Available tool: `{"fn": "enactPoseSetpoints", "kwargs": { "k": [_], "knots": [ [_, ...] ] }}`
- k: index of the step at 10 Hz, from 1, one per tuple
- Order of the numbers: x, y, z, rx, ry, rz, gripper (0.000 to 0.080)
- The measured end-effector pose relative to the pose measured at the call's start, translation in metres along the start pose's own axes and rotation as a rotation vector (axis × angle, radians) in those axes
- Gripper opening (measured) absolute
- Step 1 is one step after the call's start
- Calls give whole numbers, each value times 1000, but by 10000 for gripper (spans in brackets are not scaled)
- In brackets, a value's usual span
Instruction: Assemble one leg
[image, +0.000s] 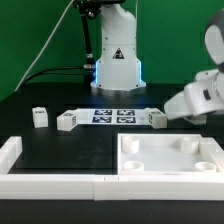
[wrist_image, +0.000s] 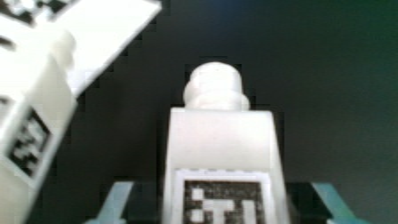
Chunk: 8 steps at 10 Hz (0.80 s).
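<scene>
Nearest the exterior camera: white L-shaped rail (image: 55, 185) along the table (image: 60, 145) edge, well in front of the marker board (image: 112, 116). Next, the white top (image: 168, 166), in front of the board toward the exterior view's right, round sockets up.

Row level with the board:
- the leg (image: 157, 119) lies on the table just off the board's end on the exterior view's right
- second leg (image: 67, 121) at the board's other end, touching it or nearly
- third leg (image: 40, 117) further out past that one

Arm (image: 203, 92) sits low on the exterior view's right of the board, blurred, just beside the leg.

Wrist view: jaws partly closed, fingers (wrist_image: 121, 202) either side of the leg (wrist_image: 222, 140). Gripping as far as I can tell, picture is soft. Tag face is toward the wrist camera, peg end away. Tagged white surface (wrist_image: 45, 90) beside it, probably another leg.

Farthest: robot base (image: 115, 62), behind the board.
</scene>
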<state>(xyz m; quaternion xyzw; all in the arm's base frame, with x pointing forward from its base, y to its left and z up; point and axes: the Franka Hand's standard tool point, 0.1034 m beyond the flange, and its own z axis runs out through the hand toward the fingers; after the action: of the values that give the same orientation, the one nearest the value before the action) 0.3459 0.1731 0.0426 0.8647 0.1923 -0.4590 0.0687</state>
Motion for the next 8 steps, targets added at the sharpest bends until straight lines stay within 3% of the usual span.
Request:
{"fn": "enactPoseSetpoints", "kwargs": {
  "k": [2, 6, 8],
  "knots": [
    [-22, 1, -25, -16, 13, -12, 287],
    [-11, 2, -31, -19, 149, -20, 288],
    [-6, 6, -38, -23, 409, -3, 288]
  ]
}}
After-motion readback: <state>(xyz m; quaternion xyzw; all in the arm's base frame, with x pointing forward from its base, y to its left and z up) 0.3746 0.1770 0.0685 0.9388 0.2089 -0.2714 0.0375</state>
